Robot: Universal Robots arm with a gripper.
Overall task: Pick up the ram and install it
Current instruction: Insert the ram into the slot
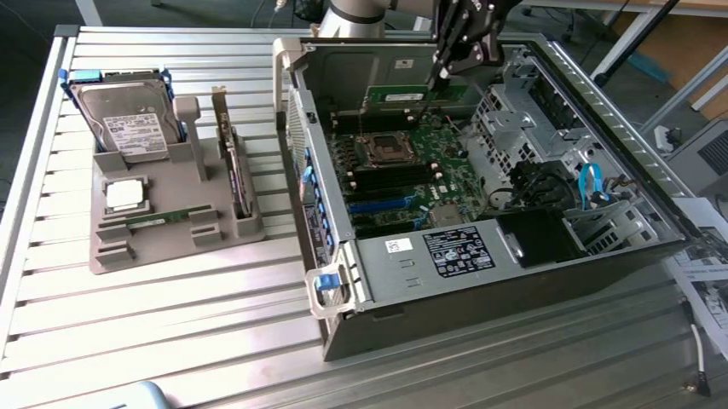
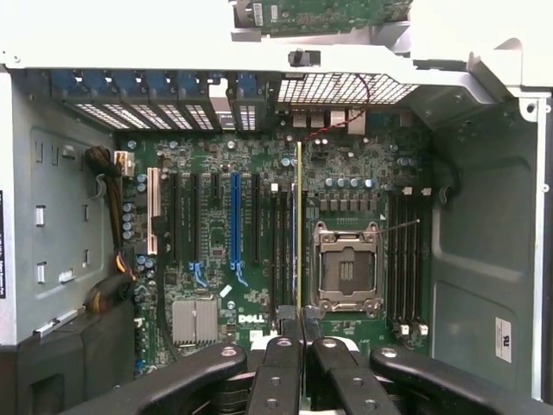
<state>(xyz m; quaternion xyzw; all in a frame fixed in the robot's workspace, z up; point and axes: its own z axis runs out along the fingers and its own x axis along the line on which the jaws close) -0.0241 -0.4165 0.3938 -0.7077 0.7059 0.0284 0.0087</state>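
Wrist view — ram [image 2: 299, 233] edge-on between fingers [image 2: 281, 373]

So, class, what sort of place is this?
Probably a robot computer-assembly bench: an open computer case on a slatted metal table, a parts holder with a hard drive, a claw gripping the ram.

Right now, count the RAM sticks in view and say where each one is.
2. One ram is gripped in the tool above the motherboard; a second ram lies flat in the gray tray beside the case. Others may be hidden.
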